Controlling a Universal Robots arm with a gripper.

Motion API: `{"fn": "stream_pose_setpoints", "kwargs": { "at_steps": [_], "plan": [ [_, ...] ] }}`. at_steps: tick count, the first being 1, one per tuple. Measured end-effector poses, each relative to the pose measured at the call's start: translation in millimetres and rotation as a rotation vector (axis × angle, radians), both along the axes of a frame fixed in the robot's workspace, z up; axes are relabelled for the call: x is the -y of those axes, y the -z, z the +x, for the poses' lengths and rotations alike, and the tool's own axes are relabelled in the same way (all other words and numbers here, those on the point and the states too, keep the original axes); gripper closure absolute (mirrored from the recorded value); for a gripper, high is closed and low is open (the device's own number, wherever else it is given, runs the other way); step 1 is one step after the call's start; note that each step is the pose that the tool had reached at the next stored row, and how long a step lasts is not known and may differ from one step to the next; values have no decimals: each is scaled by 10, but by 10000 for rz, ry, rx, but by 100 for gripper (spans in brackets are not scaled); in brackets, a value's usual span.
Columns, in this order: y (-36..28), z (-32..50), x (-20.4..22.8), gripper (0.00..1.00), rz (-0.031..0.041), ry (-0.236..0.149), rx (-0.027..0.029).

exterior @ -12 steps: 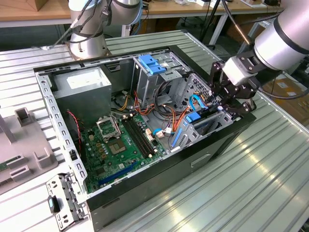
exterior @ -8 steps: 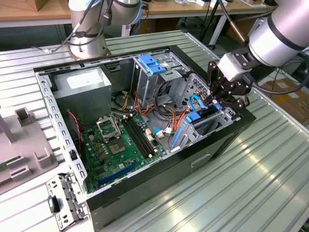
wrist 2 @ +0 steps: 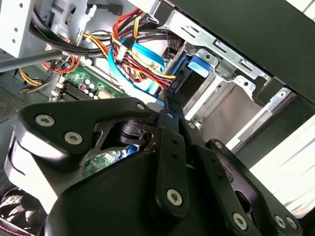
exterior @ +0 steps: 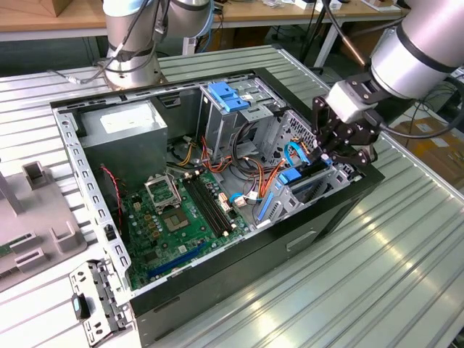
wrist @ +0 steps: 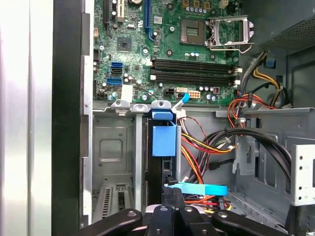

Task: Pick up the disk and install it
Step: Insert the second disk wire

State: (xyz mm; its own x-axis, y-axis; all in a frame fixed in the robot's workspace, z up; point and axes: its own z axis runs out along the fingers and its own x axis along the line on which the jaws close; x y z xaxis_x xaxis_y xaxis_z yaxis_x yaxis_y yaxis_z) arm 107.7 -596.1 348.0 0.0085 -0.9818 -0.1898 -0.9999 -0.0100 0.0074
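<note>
The disk (wrist: pixel 164 139) stands on edge inside the drive cage (wrist: pixel 112 147) at the front corner of the open computer case (exterior: pixel 290 243). Its blue plastic rail end (wrist 2: pixel 199 66) faces up, and the metal body is mostly hidden in the slot. In the exterior view the blue end of the disk (exterior: pixel 290 176) shows among the cage walls. My gripper (exterior: pixel 339 154) hangs just above that cage at the exterior view's right. Its black fingers (wrist 2: pixel 170 105) are pressed together with a flat blue data cable between them, tips close to the rear end of the disk by the cable plugs.
A green motherboard (exterior: pixel 177 214) lies in the case floor beside the cage. Red, yellow and black cable bundles (wrist: pixel 206 142) and the rest of the flat blue data cable (wrist: pixel 199 189) run close to the fingers. A grey power-supply box (exterior: pixel 123 130) and a light-blue latch bracket (exterior: pixel 225 94) sit further back.
</note>
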Motion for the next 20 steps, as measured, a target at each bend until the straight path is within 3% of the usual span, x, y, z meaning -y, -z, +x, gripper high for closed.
{"fn": "stream_pose_setpoints", "kwargs": {
  "at_steps": [3, 9, 14, 17, 20],
  "plan": [
    [0, 0, -40, 89, -47, -12, 0],
    [28, 0, -43, 89, -111, -23, -15],
    [65, -1, -43, 89, -117, -28, -33],
    [45, 0, -43, 89, -102, -45, -31],
    [-19, 1, -43, 89, -114, -52, -33]
  ]
}}
